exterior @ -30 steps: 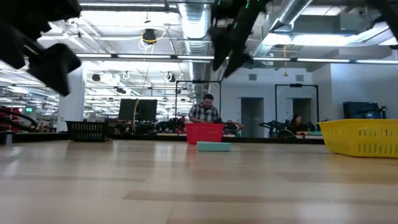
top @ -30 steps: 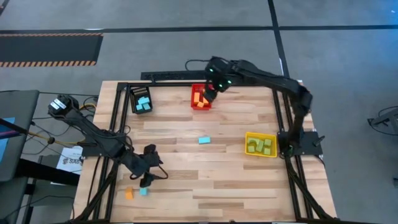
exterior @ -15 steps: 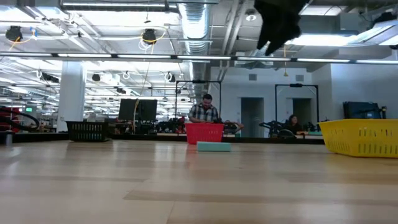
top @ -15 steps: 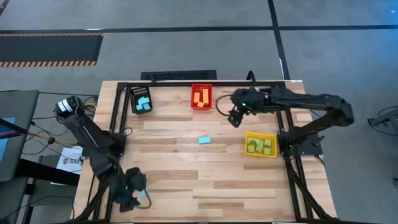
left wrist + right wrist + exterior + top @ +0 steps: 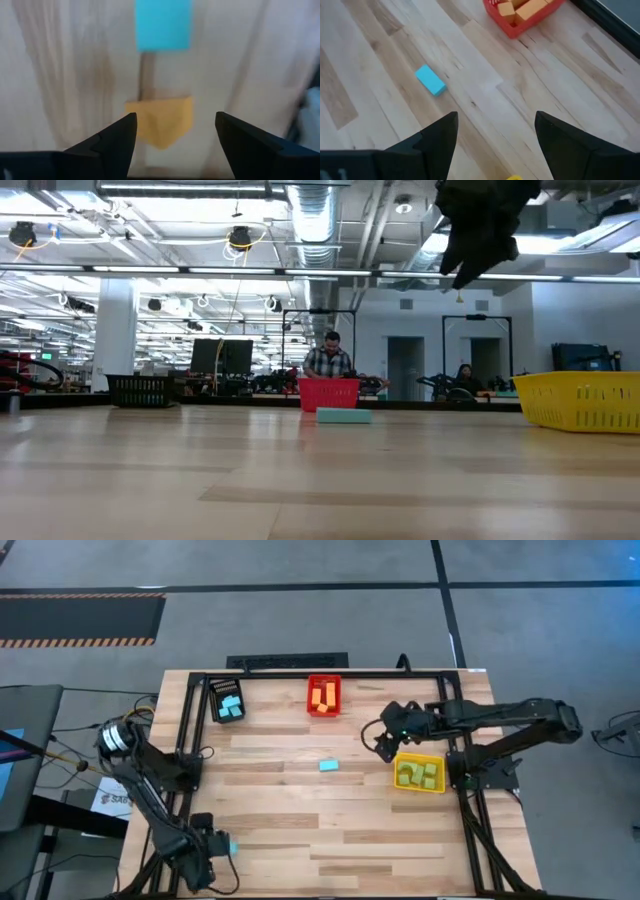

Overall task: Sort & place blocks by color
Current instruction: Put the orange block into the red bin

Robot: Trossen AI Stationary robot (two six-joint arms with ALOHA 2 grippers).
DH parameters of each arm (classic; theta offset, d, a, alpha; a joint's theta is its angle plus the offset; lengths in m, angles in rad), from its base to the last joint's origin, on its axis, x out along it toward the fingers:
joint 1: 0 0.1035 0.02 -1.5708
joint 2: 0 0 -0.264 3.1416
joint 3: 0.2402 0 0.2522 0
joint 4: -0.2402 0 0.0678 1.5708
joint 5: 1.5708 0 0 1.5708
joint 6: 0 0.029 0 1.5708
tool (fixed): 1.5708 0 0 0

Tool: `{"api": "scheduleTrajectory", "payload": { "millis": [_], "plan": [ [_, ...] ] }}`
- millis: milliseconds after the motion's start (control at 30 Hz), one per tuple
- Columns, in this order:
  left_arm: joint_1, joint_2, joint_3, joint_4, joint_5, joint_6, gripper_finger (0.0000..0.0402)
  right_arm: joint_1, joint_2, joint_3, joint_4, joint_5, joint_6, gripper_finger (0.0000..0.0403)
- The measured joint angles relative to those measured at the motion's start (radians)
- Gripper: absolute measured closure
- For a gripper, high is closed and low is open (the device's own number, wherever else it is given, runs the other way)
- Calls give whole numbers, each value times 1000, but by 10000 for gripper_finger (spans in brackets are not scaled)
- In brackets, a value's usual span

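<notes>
Blocks: an orange block (image 5: 160,120) and a light blue block (image 5: 163,24) lie before the left gripper (image 5: 175,135), now lowered over them, open and empty. Right gripper (image 5: 385,743), open and empty after the red bin (image 5: 323,696), has retreated toward the yellow bin (image 5: 419,772); expect a left pick.

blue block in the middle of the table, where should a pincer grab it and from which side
Take the blue block across its two long faces, at mid-length, coming straight down from above. It is a short bar lying flat on the table, with nothing touching it, so the narrow width suits the fingers best. The right pincer, open, hovers closest, beside the yellow bin.
</notes>
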Motion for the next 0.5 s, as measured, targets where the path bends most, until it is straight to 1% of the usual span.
{"api": "scheduleTrajectory", "payload": {
  "millis": [100, 200, 300, 500],
  "plan": [
    [-1, 18, 0, -44, 16, 12, 134, 15, 0, -1, 15, 0, 2, 117],
    [0, 14, -1, -42, -12, 22, 127, 23, 0, -1, 20, 0, 10, 117],
    [0, 11, -3, -43, -8, -16, 125, 22, 0, -1, 20, 0, 19, 117],
    [44, 6, -11, -57, 45, -357, 124, 19, 0, -1, 27, 0, 19, 117]
  ]
}}
